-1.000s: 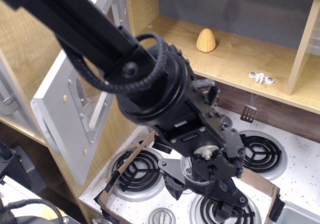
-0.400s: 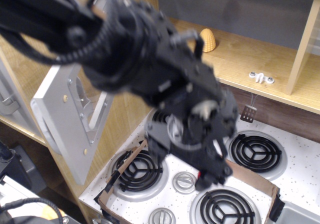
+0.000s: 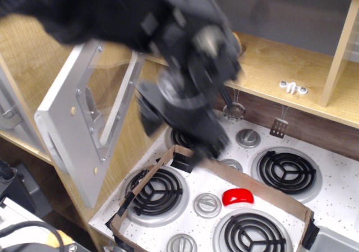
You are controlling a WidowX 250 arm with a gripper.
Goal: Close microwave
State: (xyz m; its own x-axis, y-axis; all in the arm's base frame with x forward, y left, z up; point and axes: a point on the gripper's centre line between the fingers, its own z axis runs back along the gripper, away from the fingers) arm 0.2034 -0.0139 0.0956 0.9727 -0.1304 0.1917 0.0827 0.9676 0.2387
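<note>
Far left: the microwave door, a silver-grey panel with a clear window, stands swung out from the wooden cabinet, its inner face toward the camera; the task's object is thus at the left edge of the view, open, and the compartment it closes is visible.

Centre: the arm and its gripper appear as a dark, motion-blurred mass just right of the door's hinged edge. Whether they touch the door cannot be told, but the pincer is wide open and holding nothing.

Suggested technique: the step in hand appears to be positioning for the push. Contact is best made on the door's outer face near the free edge, far from the hinge, then carried along the door's arc until it seats flush; a push close to the hinge would need more force and might slip.

Lower centre to right: a shallow cardboard tray lies over the speckled stove top, enclosing two black coil burners, metal knobs and a red piece.

Upper right: a wooden shelf carries a small white fitting; a small spatula hangs beneath it.
</note>
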